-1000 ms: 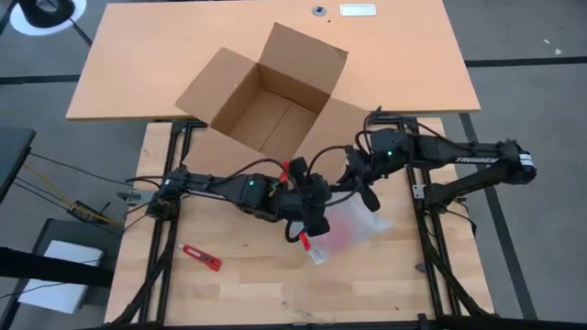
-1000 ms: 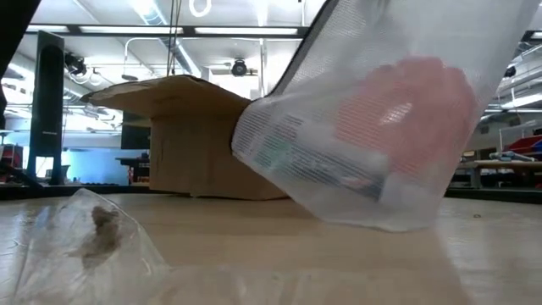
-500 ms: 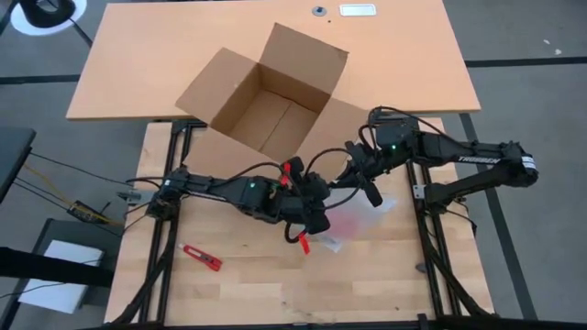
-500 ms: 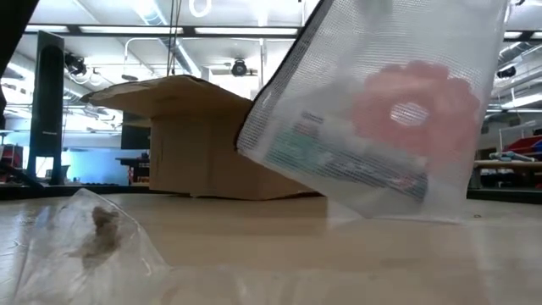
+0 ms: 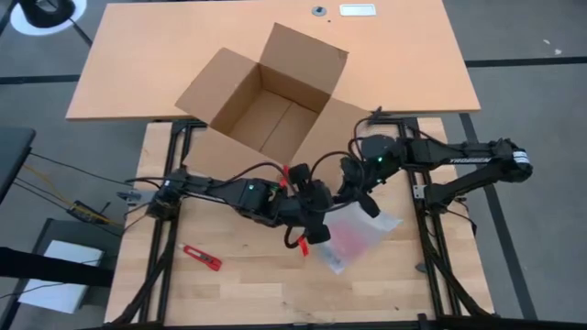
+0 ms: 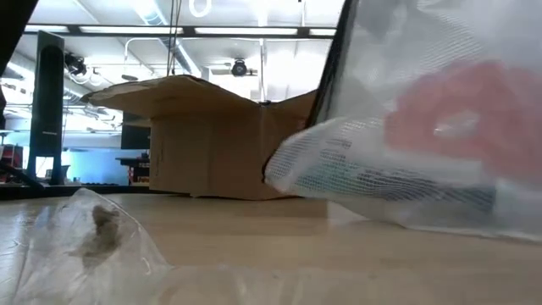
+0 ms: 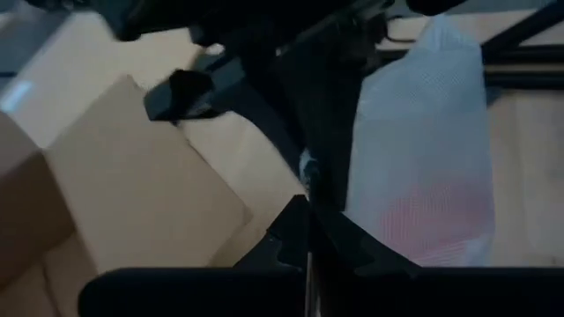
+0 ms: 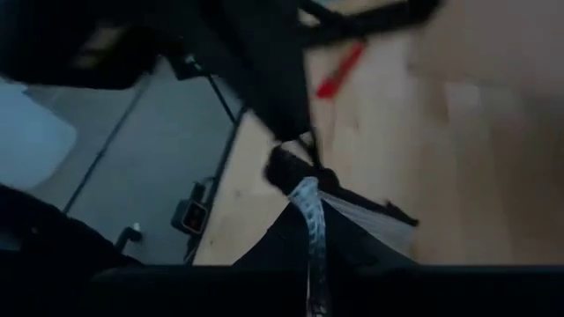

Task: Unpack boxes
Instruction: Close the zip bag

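The brown cardboard box (image 5: 266, 96) stands open on the far orange table, its flaps spread; in the low view the box (image 6: 203, 135) is behind the bag. A clear plastic bag (image 5: 356, 238) holding something red and a printed label hangs between my two grippers over the near wooden table; the bag (image 6: 423, 144) fills the right of the low view. My left gripper (image 5: 316, 225) and my right gripper (image 5: 356, 194) are both shut on the bag, close together. My left gripper pinches an edge of the bag (image 7: 307, 172) between its two shut fingers, slanting downward. The bag's body (image 7: 423, 158) hangs beyond the fingers, slack. My right gripper pinches a thin edge of the bag (image 8: 308, 207) between its shut fingers, slanting downward toward the left arm. How many layers it has, I cannot tell.
A red box cutter (image 5: 200, 258) lies on the wooden table at the near left. A crumpled piece of clear plastic (image 6: 85, 237) lies close to the low camera. The orange table (image 5: 138, 55) carries the box at the far side.
My right gripper has swung toward the far edge and come back down toward the left gripper, rolling a little. The bag first rose and bunched up, then dropped, spread out flatter and shifted toward the table's right. Both grippers stayed shut on it.
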{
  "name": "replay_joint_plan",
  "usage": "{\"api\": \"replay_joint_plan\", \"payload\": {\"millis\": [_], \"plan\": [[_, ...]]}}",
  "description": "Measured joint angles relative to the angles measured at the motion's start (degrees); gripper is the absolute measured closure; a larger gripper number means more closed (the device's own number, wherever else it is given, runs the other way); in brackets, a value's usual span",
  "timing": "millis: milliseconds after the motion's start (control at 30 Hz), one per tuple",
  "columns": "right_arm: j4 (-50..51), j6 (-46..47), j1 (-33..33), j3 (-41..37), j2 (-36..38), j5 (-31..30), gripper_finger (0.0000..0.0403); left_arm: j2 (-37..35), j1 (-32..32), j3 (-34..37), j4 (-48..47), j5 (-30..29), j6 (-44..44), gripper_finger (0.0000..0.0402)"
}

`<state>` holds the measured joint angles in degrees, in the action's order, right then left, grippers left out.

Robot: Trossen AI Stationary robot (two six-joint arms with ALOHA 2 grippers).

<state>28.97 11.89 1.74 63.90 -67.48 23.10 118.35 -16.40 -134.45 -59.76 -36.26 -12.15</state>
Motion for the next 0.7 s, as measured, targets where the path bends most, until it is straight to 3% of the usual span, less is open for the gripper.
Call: {"api": "replay_joint_plan", "payload": {"millis": [167, 400, 567, 700], "plan": [[6.47, 1.52, -0.24, -0.11, -1.99, -2.42, 0.0341, 1.56, 0.25, 0.0, -0.9, 1.32, -0.26, 0.0389], [20.16, -7.57, -0.24, -0.25, -2.33, -2.81, 0.0274, 4.13, 0.66, -0.17, -3.27, 6.49, -0.02, 0.0389], [24.07, -14.84, -0.5, -0.44, -1.86, -4.6, 0.0263, 7.4, 1.1, -0.21, -3.24, 9.39, 0.1, 0.0389], [21.12, -20.56, -0.33, -3.63, -0.7, -5.01, 0.0269, 8.91, 1.81, -0.22, -1.47, 9.66, 0.15, 0.0389]]}}
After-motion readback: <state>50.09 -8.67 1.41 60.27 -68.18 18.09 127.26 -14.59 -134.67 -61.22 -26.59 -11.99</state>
